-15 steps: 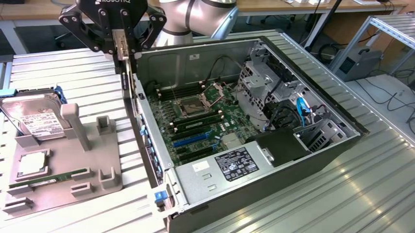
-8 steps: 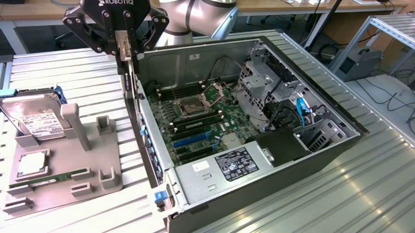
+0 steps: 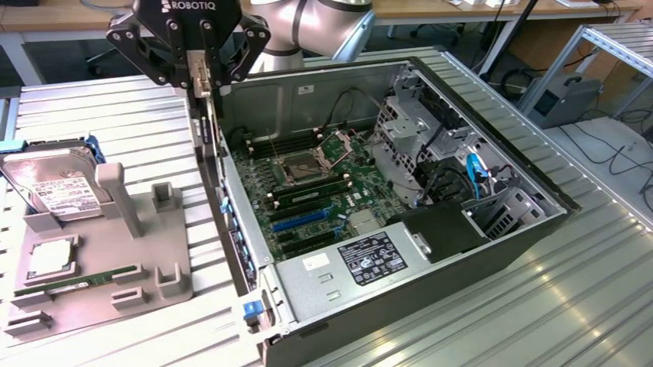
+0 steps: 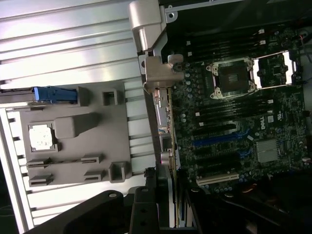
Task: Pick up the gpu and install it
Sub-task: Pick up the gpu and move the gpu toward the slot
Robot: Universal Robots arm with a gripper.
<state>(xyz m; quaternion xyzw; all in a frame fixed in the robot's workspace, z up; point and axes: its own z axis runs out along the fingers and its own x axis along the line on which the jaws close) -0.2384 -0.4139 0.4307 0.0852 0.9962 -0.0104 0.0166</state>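
The tool [image 3: 204, 82] is clamped on the gpu [image 3: 210, 145], which hangs edge-down over the computer case's [image 3: 429, 267] wall at the exterior view's left. My judgement: keep the card upright, clear that wall, and square it to the blue slot [image 3: 298, 219] at 4 o'clock.

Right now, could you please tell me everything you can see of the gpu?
The gpu hangs edge-on and roughly upright from the gripper, which is shut on its upper edge. It looks thin, flat and dark, with a silvery metal bracket at one end. It is at the edge of the open case, in no slot.
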